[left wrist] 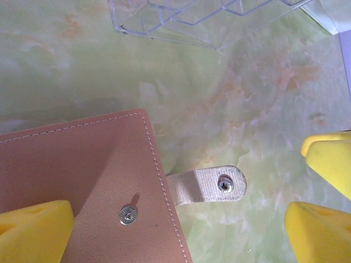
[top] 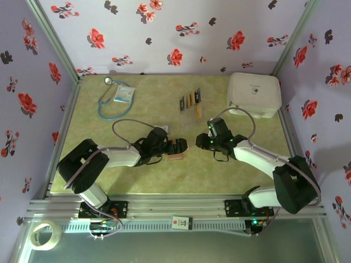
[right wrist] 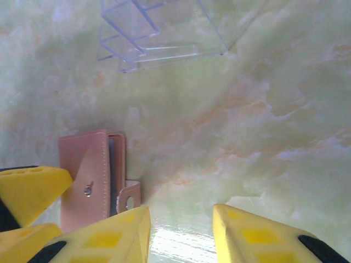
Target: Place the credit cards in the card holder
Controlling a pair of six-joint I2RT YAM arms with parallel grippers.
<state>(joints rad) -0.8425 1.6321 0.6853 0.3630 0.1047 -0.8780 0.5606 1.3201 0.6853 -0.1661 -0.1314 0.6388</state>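
Note:
The reddish-brown card holder (top: 175, 157) lies flat at mid-table, its snap strap (left wrist: 219, 185) sticking out to the side. My left gripper (top: 180, 146) is open just above it; in the left wrist view the yellow fingers (left wrist: 33, 230) straddle the holder's (left wrist: 82, 175) corner and strap. My right gripper (top: 201, 141) hovers just right of it, open with only bare table between its fingers (right wrist: 109, 235); the card holder (right wrist: 90, 175) lies to their left. The credit cards (top: 190, 101), dark and yellow-orange, sit farther back in a clear stand (right wrist: 159, 33).
A big white rounded case (top: 253, 94) stands at the back right. A blue stethoscope (top: 108, 101) and a packet (top: 124, 93) lie at the back left. A tape roll (top: 44, 234) rests below the table's front rail.

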